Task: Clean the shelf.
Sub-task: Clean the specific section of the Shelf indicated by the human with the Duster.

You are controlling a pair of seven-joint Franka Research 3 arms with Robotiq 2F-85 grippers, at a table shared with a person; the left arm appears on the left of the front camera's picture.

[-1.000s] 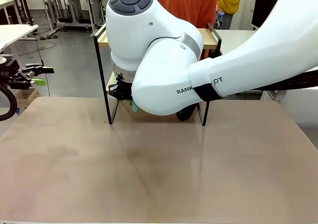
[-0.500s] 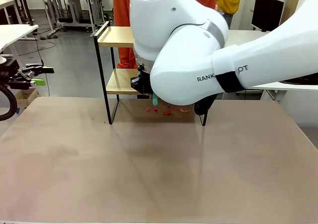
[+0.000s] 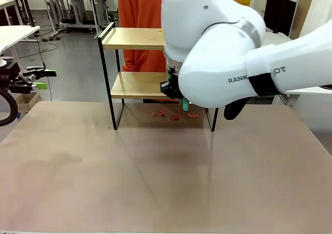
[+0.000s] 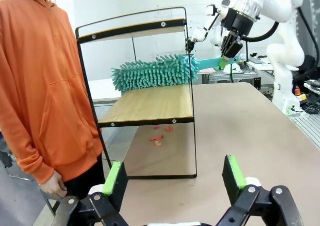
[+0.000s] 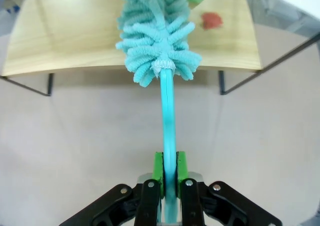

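The shelf (image 3: 132, 39) stands at the table's far side, two light wood boards in a black frame. My right gripper (image 5: 169, 168) is shut on the teal handle (image 5: 168, 116) of a fluffy teal duster (image 4: 152, 71), whose head lies across the lower board (image 4: 150, 105). In the front view the right arm hides most of that gripper (image 3: 174, 88). Red scraps (image 3: 174, 114) lie on the table under the shelf. More red and green bits (image 5: 210, 19) appear to sit on the board beside the duster head. My left gripper (image 4: 173, 176) is open, off to the shelf's side.
A person in an orange hoodie (image 4: 40, 85) stands just behind the shelf, one hand (image 4: 52, 188) hanging low. The brown tabletop (image 3: 155, 182) stretches bare in front. The left gripper (image 3: 44, 78) hovers past the table's left edge.
My right arm has swept to the right along the shelf with the duster. Red scraps now show on the table beneath the shelf. The left gripper has stayed put.
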